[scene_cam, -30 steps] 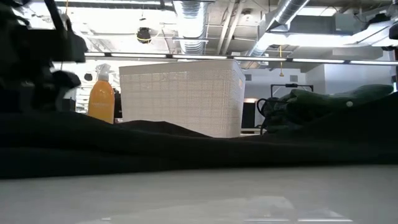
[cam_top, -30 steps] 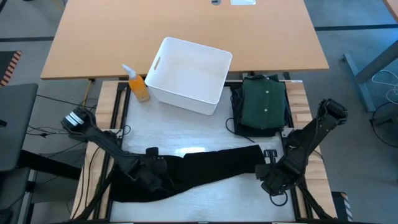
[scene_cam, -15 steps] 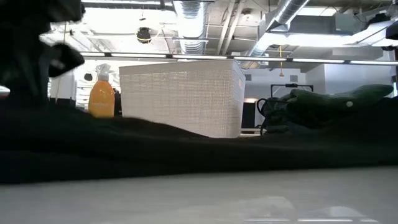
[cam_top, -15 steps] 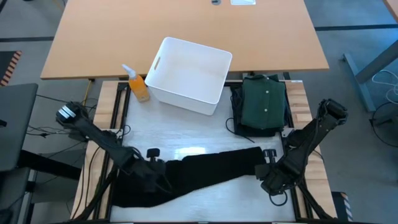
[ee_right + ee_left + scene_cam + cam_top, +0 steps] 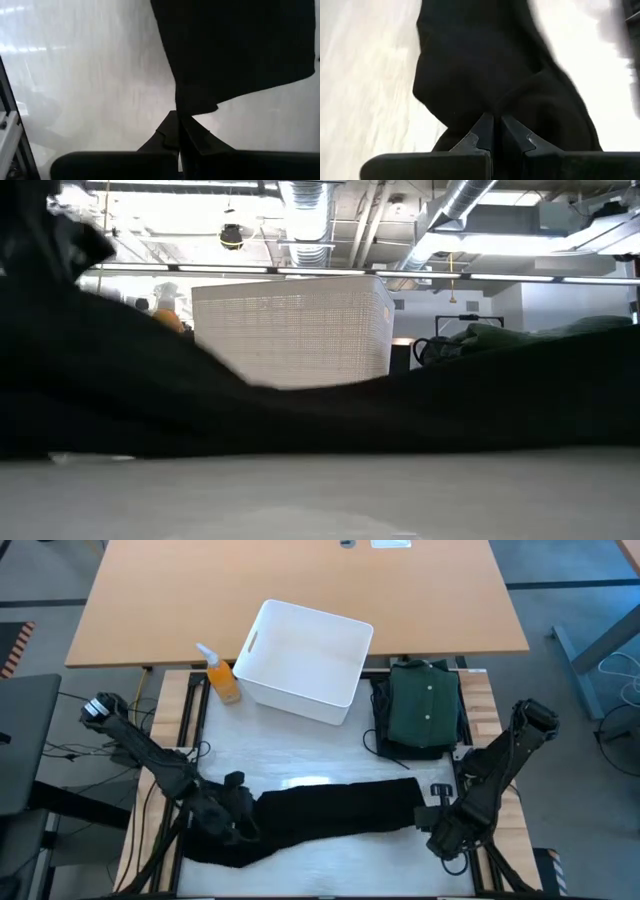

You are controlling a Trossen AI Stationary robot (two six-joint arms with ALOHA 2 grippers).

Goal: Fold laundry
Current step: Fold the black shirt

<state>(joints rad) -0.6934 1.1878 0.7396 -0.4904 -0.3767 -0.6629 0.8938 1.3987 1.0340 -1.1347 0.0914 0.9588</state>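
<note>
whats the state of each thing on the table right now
long black garment: lying flat, pinched at both ends
left tool: shut on long black garment
right tool: shut on long black garment
dark green buttoned shirt: folded
white plastic bin: upright, looks empty
orange spray bottle: upright

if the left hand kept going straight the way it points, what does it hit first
The left hand is shut on the black garment, and that same cloth is bunched directly ahead of it. Beyond the cloth, probably the white tabletop, though depth is unclear.
</note>
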